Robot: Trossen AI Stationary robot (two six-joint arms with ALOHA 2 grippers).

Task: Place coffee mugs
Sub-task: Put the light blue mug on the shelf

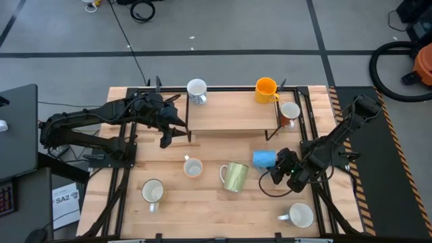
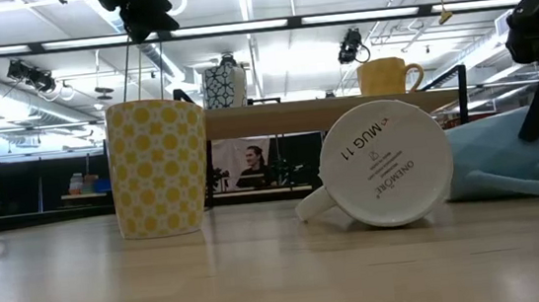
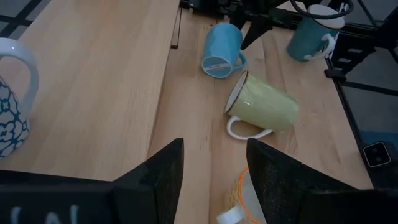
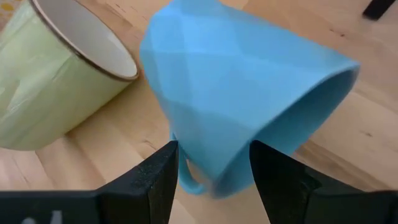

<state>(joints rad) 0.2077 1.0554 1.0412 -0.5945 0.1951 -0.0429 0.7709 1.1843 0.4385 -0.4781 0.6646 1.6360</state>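
Observation:
A light blue mug (image 1: 263, 158) lies on its side on the table, right of centre, with its mouth toward my right gripper (image 1: 279, 167). That gripper is open and slants down, one finger on either side of the mug's wall (image 4: 211, 124) near the handle (image 4: 189, 183). A pale yellow-green mug (image 1: 235, 177) lies on its side next to the blue one. My left gripper (image 1: 167, 139) hangs open and holds nothing, above the table by the raised shelf's left end (image 1: 192, 125). My right gripper's fingers (image 4: 155, 177) stand on either side of the blue mug's wall near its rim and handle. Whether they touch it I cannot tell. The mug rests on its side on the table.
On the shelf (image 1: 229, 111) stand a blue-patterned white mug (image 1: 196, 91) and an orange-yellow mug (image 1: 266, 89); a white mug with a reddish-brown inside (image 1: 289, 113) stands on the table just beyond the shelf's right end. On the table are a small white mug (image 1: 193, 167), a yellow-patterned mug (image 2: 159, 167) and an upright teal mug with a white inside (image 2: 385, 165).

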